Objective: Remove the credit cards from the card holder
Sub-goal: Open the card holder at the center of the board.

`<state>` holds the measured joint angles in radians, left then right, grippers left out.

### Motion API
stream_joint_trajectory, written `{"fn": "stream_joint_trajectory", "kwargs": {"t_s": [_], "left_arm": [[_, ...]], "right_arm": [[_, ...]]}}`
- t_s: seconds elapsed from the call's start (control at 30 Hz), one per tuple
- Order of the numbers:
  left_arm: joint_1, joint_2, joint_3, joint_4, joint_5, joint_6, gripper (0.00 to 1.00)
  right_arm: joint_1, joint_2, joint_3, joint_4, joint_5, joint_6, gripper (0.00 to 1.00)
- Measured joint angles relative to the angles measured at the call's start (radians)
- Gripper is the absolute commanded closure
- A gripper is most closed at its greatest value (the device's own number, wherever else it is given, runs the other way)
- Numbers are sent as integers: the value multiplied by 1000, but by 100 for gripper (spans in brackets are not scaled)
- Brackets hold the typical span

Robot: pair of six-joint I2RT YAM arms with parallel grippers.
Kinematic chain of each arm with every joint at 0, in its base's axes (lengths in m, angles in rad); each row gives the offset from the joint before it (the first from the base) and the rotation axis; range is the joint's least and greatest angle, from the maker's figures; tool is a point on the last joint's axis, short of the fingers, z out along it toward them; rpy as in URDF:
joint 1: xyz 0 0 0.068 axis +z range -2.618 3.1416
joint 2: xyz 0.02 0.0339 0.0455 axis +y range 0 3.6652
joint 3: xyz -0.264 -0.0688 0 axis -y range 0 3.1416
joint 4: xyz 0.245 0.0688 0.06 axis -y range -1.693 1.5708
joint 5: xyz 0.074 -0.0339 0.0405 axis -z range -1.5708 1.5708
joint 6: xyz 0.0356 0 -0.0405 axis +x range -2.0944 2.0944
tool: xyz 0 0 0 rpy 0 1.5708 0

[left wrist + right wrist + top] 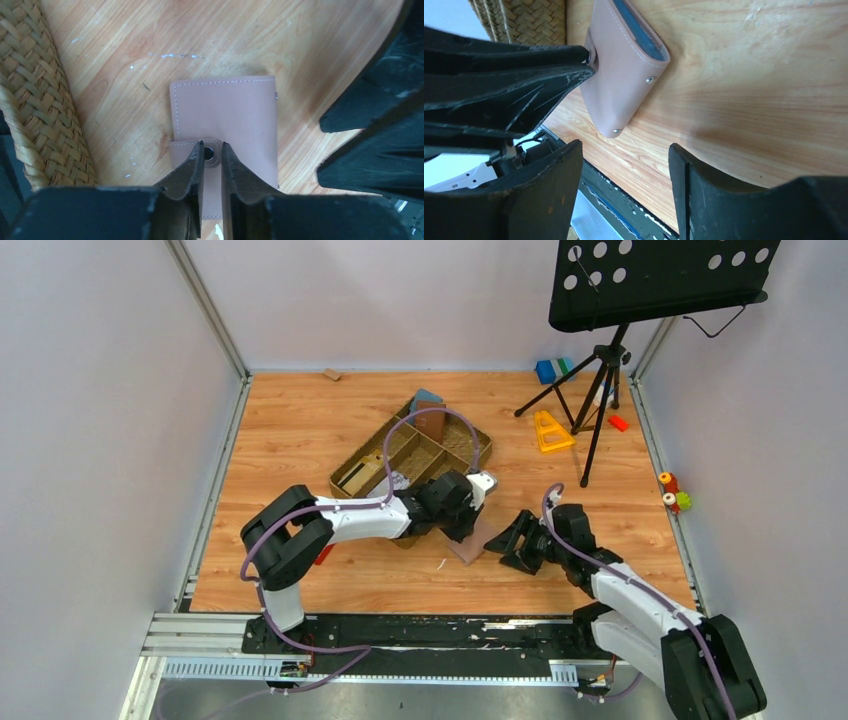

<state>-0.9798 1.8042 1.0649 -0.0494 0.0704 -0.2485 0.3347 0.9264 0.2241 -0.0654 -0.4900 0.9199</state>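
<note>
Pale wood covered the table [300, 420], walled in white, with a woven basket [480, 445] at mid-frame in the overhead view and a black music stand [650, 280] at the upper right. Just below and right of the basket lay the card holder [472, 545], flat on the bare wood between the two grippers and folded shut. No card was out.

From the left wrist, the holder [225, 110] filled the centre of the frame. Its long axis ran up and down the picture, in line with the reach of the left gripper [212, 146]. The closing tab [187, 150] crossed it from the left edge to a metal snap [212, 154] — and that snap sat right between the fingertips. The jaws stood narrow, a slim gap between them. Whether they pinched the tab or only rested on the leather could not be told.

From the right wrist, the holder [619, 75] lay in the upper left of the frame with blue-grey lining showing along one edge, ahead of the right gripper [624, 150] and not between its fingers. Those jaws stood wide apart with nothing in them. Overhead, this gripper [515, 540] sat just to the right of the holder, facing it.

So the left arm was the nearer one — already on the tab. By my reading, the coming move turned on lifting that tab off its snap while the holder stayed pinned.
</note>
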Motion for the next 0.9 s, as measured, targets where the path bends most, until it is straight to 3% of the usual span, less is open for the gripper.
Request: {"fn": "stream_joint_trajectory", "kwargs": {"t_s": [0.1,0.63,0.8,0.87,0.9], "left_arm": [[-2,2,24,-11,-2,0,100],[55,0,-18,42,93,-70,100],[76,-30,-55,49,110,-86,100],[85,-31,-62,59,126,-93,100],[91,-31,-66,67,138,-100,100]], "right_arm": [[14,47,0,39,22,18,39],[62,192,6,198,61,51,41],[71,243,38,196,92,58,49],[75,266,50,197,97,63,60],[79,278,61,196,101,62,70]]}}
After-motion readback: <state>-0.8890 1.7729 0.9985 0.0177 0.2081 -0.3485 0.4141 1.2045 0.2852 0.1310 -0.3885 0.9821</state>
